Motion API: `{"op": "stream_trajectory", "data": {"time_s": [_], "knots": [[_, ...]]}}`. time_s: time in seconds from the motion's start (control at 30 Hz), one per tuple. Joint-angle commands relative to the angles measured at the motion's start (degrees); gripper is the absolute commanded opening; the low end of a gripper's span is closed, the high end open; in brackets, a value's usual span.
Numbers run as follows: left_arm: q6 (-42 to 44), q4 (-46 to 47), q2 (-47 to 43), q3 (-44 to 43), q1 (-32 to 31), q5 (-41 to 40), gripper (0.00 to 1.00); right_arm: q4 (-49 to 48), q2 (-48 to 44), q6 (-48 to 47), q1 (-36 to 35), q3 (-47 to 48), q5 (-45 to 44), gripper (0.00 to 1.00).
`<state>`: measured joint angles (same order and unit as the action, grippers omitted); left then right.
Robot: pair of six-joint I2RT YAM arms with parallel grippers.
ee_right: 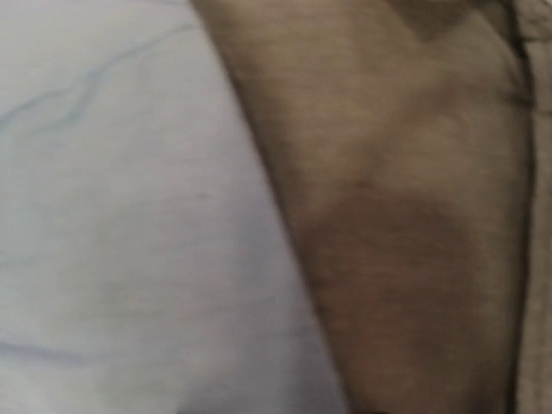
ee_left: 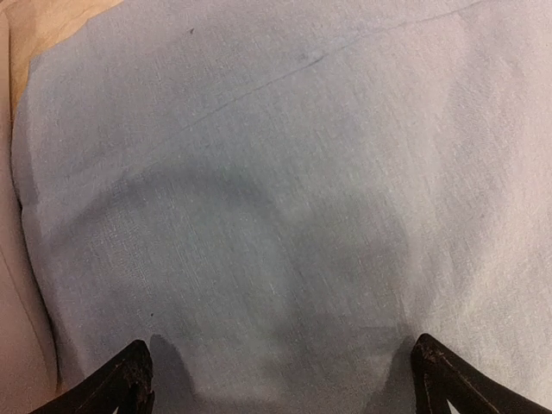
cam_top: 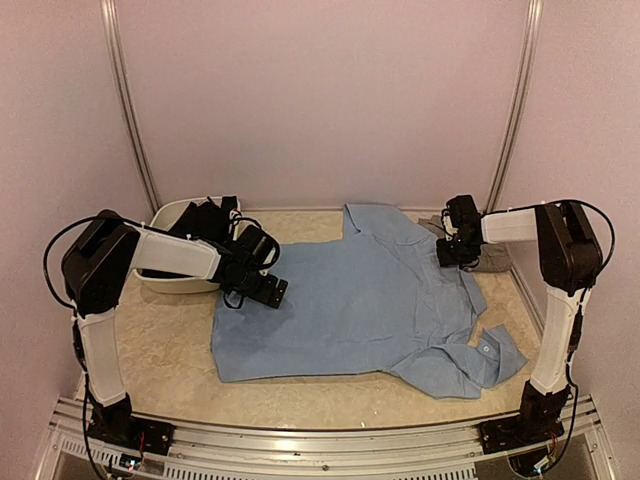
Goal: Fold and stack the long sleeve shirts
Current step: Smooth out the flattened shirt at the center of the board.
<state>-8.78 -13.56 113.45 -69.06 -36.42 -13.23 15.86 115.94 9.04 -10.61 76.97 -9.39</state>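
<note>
Plainly, one light blue shirt (cam_top: 360, 310) lies spread flat across the middle of the table (cam_top: 150, 360), a cuffed sleeve bunched toward the near right corner. One white tub (cam_top: 163, 213) at the far left corner holds one black shirt (cam_top: 207, 216). One grey shirt (cam_top: 492, 262) lies crumpled at the right edge, partly hidden by the right gripper (cam_top: 452, 250); its jaws are partly open. The left gripper (ee_left: 289, 384) hovers over the blue shirt's left part, jaws spread wide, holding nothing

Robot lab booth: bare pale walls (cam_top: 320, 100), aluminium rail (cam_top: 330, 445), beige tabletop (cam_top: 170, 340).
</note>
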Motion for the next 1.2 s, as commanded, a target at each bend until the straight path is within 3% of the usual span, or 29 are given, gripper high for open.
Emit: {"op": "stream_trajectory", "data": {"time_s": [0.0,0.27,0.43,0.57,0.7,0.9,1.0,1.17], "knots": [[0.4,-5.4,-1.1,3.5,-0.4,-3.5,0.99,1.9,1.2,0.4,1.2,-0.8,-2.9,0.44],[-0.1,-3.8,-3.1,3.7,-0.9,-5.1,0.99,0.2,-1.5,0.2,2.1,-3.9,-2.9,0.43],[0.6,-0.4,-5.1,1.0,-3.2,-5.0,0.99,-8.1,-14.2,-1.8,1.6,-11.8,3.2,0.44],[1.5,1.5,-7.0,-2.4,-6.2,-4.0,0.99,-8.2,-24.2,-2.0,-1.3,-16.6,7.7,0.47],[1.9,2.1,-8.9,-3.1,-9.0,-1.1,0.99,-1.1,-31.7,2.1,-7.7,-20.2,6.6,0.49],[3.1,4.9,-12.2,-0.2,-14.5,12.4,0.99,13.5,-45.5,15.1,-13.4,-26.0,3.1,0.54],[4.4,5.6,-13.7,1.9,-18.0,12.9,0.99,24.1,-51.8,23.1,-17.1,-26.4,-2.0,0.63],[4.4,6.7,-14.4,3.8,-21.0,12.9,0.99,43.4,-53.7,34.3,-23.2,-24.9,-7.4,0.67]]}}
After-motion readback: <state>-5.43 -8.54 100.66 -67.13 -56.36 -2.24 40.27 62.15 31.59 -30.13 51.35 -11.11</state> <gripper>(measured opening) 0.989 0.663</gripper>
